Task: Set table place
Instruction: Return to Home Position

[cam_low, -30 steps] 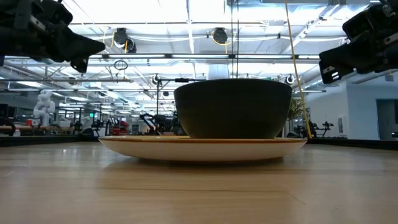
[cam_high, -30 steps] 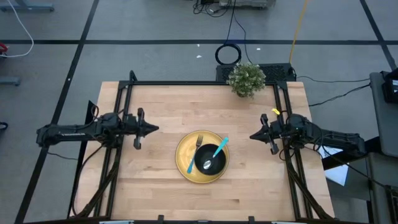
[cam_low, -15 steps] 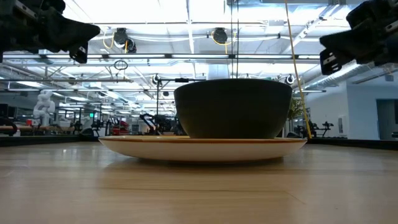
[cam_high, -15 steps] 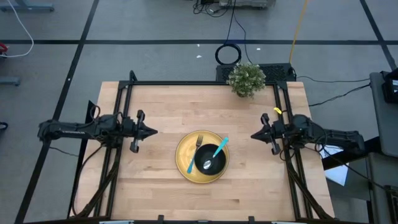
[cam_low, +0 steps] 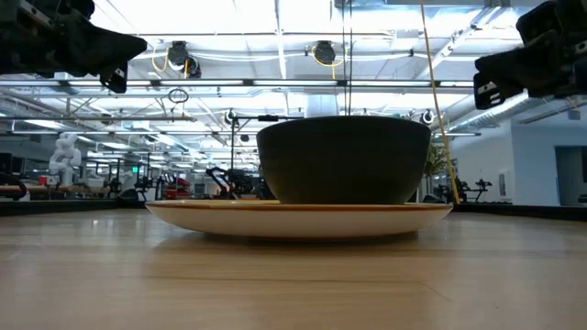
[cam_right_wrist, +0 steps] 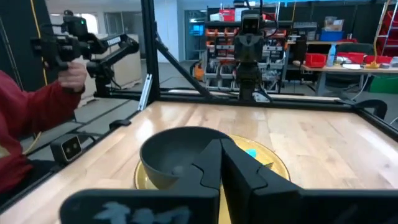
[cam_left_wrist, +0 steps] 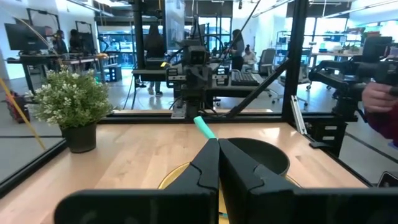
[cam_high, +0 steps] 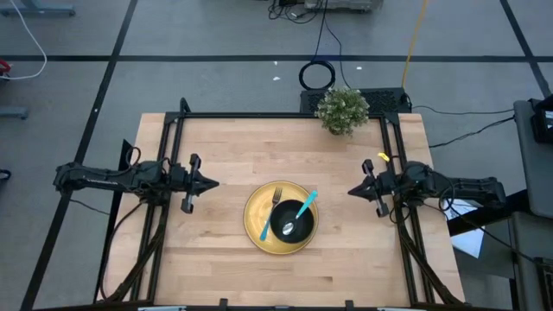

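A yellow plate lies on the wooden table near its middle. A black bowl sits on the plate with a teal-handled spoon in it. A fork with a teal handle lies on the plate beside the bowl. My left gripper is shut and empty, held above the table left of the plate. My right gripper is shut and empty, right of the plate. The bowl also shows in the low view, the left wrist view and the right wrist view.
A potted plant stands at the table's far edge, right of centre. Black rails run along the table's edges. A person's hand and red sleeve show beyond the table.
My left arm has risen a little. My right arm has risen slightly. Both grippers stay shut. The plate, bowl and cutlery have not moved.
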You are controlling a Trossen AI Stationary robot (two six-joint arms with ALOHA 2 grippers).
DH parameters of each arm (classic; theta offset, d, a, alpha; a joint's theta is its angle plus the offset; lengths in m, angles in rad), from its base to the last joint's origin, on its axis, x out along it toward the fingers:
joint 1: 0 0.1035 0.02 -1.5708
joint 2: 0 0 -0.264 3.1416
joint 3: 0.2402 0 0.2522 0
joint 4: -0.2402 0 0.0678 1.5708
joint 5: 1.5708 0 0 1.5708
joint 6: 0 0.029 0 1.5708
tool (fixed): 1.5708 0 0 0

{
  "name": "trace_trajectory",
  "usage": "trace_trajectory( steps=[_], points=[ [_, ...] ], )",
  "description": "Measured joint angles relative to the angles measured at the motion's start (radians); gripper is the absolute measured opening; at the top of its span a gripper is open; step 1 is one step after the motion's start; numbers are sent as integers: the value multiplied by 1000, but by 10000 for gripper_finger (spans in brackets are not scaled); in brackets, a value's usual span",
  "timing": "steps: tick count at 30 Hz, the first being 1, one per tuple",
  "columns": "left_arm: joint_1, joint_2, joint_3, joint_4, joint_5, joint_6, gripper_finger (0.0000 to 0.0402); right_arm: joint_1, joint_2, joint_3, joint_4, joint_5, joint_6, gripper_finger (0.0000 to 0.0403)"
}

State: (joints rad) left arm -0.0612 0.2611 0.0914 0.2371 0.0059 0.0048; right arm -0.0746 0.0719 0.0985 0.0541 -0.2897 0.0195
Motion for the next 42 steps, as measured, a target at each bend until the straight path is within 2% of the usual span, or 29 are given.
trace_trajectory(
  steps=[6, 10, 15, 25, 37, 42],
  points=[
    [0, 0, 0, -1, 3, -6, 8, 0, 0, -43, 51, -1, -6, 0],
    [0, 0, 0, -2, 58, 7, 8, 0, 0, -45, 46, -10, -10, 0],
    [0, 0, 0, -2, 65, 19, 8, 0, 0, -46, 47, -112, -21, 0],
    [0, 0, 0, -7, 27, 29, 8, 0, 0, -49, 42, -106, -31, 0],
    [1, 0, 0, -32, 26, 31, 8, 0, 0, -51, 41, -106, -6, 0],
    [1, 0, 0, -66, 43, -12, 8, 0, 0, -51, 48, -105, -14, 0]
  ],
)
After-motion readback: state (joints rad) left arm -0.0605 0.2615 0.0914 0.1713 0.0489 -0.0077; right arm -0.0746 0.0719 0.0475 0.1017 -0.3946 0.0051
